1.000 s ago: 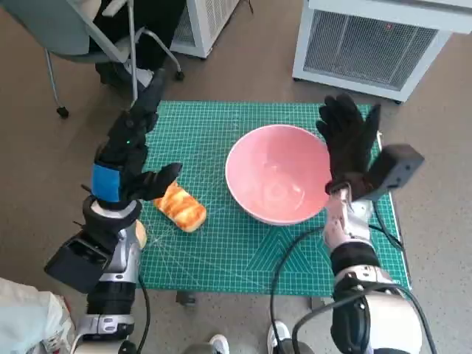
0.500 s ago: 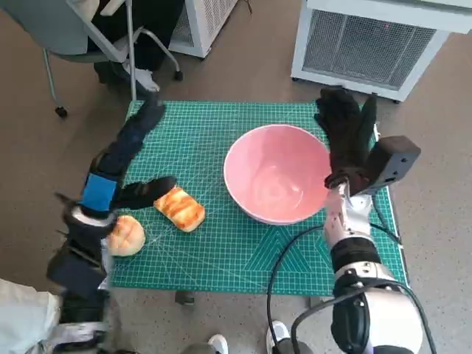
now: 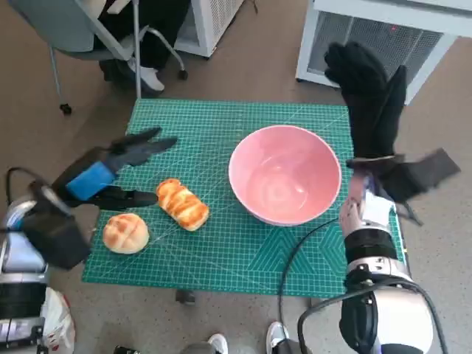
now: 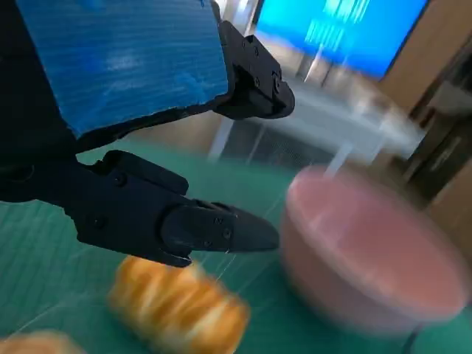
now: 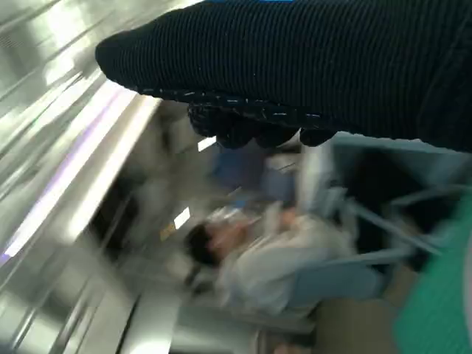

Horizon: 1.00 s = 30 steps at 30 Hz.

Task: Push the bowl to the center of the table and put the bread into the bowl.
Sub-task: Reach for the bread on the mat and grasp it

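My tabletop (image 3: 295,251), under its green cutting mat, fills the middle of the head view. The pink bowl (image 3: 285,183) sits right of centre on it, with nothing inside. My right robot hand (image 3: 371,99) is raised at the upper right, its fingers held together and holding nothing, apart from the bowl. My left robot hand (image 3: 110,171) hovers at the left, fingers apart and holding nothing. The striped bread (image 3: 182,204) lies just left of the bowl, a round bun (image 3: 125,232) lower left of it.
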Available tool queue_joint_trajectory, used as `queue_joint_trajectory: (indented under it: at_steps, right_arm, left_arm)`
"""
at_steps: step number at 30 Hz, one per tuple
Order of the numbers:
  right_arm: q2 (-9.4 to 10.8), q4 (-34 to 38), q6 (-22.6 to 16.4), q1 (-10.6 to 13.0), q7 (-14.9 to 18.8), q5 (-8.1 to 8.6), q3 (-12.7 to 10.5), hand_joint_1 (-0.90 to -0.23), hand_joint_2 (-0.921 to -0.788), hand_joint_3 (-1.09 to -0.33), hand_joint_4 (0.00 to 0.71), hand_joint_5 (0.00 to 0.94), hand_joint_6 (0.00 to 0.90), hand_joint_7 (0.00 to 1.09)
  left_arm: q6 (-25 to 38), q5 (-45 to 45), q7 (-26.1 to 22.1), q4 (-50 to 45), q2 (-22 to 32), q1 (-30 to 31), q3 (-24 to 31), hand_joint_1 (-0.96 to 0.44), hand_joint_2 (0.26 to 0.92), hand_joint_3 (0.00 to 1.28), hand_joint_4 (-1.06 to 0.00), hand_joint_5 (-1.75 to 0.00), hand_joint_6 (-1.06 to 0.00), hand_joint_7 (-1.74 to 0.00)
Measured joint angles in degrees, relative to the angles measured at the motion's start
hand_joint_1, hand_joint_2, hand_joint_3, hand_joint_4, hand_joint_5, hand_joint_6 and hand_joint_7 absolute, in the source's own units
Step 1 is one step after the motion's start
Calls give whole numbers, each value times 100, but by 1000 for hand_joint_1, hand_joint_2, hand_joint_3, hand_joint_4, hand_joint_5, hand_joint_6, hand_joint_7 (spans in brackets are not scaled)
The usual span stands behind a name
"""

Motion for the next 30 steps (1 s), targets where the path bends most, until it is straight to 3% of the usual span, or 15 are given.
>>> queue_joint_trajectory:
  at_steps: [6, 10, 23, 30]
  right_arm:
    - [7, -500, -301, 50, 686, 451, 102, -585, -921, -831, 249, 19, -1, 676]
    - [15, -845, -401, 156, 919, 648, 180, -592, -921, -832, 248, 19, -1, 674]
    - [5, -1551, -629, 500, 983, 690, 476, -590, -921, -849, 238, 21, -1, 663]
    - [8, -1786, -642, 655, 935, 688, 590, -581, -921, -856, 234, 23, -1, 647]
  left_arm:
    - [331, 638, -134, 179, 57, -388, -524, -271, 777, 0, -335, -5, -509, -55]
    - [427, 1055, -136, 415, 59, -649, -850, -268, 773, 0, -332, -2, -511, -53]
    - [369, 2116, 306, 1753, -285, -1429, -1806, -283, 773, 1, -316, 0, -493, -36]
    - [232, 2413, 592, 2559, -609, -1745, -2177, -217, 773, 1, -323, -3, -518, -47]
